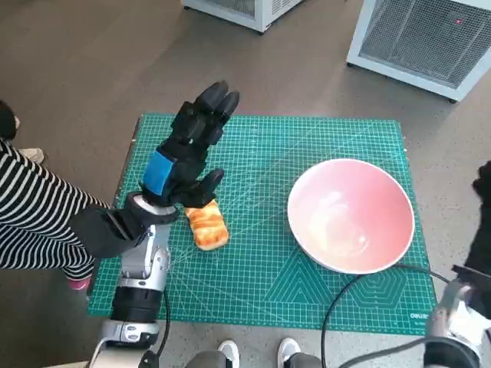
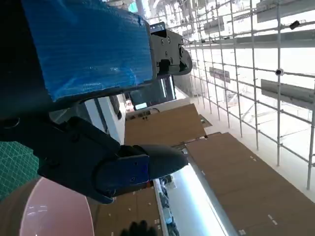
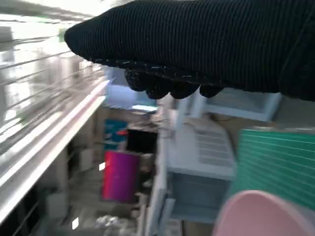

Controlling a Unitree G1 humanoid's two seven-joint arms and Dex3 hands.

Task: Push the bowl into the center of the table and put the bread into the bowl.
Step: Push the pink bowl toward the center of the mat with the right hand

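Note:
A pink bowl point(image 1: 351, 215) stands on the right half of the green cutting mat point(image 1: 261, 153); its rim also shows in the left wrist view point(image 2: 49, 211) and the right wrist view point(image 3: 266, 214). A golden piece of bread point(image 1: 207, 225) lies on the mat's left half. My left hand point(image 1: 188, 149) hovers raised above the bread, fingers stretched out and apart, holding nothing. My right hand point(image 1: 485, 222) shows only at the right edge, off the mat and beside the bowl; its gloved back point(image 3: 197, 44) fills the right wrist view and its fingertips show along the glove's lower edge.
A person in a striped sleeve point(image 1: 38, 215) sits at the table's left side. White cabinets point(image 1: 426, 38) stand on the floor beyond the table. A black cable point(image 1: 345, 299) runs across the mat's near right corner. Shoes point(image 1: 288, 351) show below the near edge.

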